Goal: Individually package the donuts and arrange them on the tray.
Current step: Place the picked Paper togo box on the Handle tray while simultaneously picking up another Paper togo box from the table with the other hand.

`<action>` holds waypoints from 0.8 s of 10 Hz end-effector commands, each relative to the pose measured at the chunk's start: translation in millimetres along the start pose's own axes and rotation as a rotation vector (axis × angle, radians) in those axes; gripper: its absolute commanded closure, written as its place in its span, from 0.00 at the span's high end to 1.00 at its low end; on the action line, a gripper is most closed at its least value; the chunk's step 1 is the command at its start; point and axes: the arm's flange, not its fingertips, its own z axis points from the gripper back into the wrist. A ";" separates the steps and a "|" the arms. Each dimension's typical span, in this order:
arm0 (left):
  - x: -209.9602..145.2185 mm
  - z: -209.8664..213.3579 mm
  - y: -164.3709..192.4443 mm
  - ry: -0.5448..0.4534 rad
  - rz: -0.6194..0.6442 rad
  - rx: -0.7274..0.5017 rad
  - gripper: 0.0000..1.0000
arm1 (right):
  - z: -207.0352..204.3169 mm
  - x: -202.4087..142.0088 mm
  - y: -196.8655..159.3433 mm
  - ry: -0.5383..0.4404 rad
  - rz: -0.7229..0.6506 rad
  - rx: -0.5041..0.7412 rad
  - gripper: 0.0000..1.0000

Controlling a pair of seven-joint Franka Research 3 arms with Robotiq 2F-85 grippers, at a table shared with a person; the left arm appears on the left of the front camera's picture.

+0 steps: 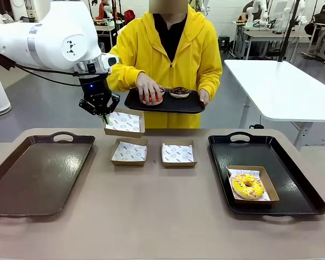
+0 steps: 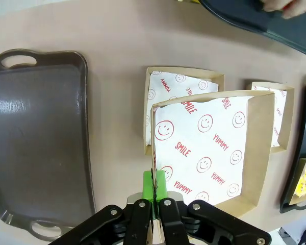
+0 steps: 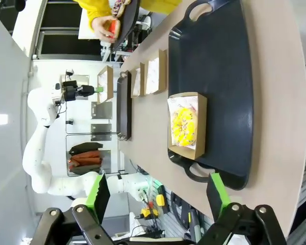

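left tool (image 2: 154,190) pinching box (image 2: 214,153) rim, right tool (image 3: 158,196) wide, empty; red donut (image 1: 153,99) looks soft, sticky, so i'd grip sides gently.

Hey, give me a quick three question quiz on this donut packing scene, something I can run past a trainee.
1. True or false: the left gripper has its fingers shut on the rim of a lined box.
2. Where is the yellow donut? A: on the brown tray. B: in a box on the black tray. C: on the person's tray.
3. How many empty boxes lie on the table?
Key: 1 true; 2 B; 3 two.
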 end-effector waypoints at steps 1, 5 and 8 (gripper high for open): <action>-1.8 0.0 -0.3 -0.001 0.003 -0.004 0.00 | 5.2 -2.3 -1.2 0.002 -0.008 0.022 1.00; -1.8 0.0 -0.3 -0.001 0.003 -0.004 0.00 | 5.2 -2.3 -1.2 0.002 -0.008 0.022 1.00; -1.8 0.0 -0.3 -0.001 0.003 -0.004 0.00 | 5.2 -2.3 -1.2 0.002 -0.008 0.022 1.00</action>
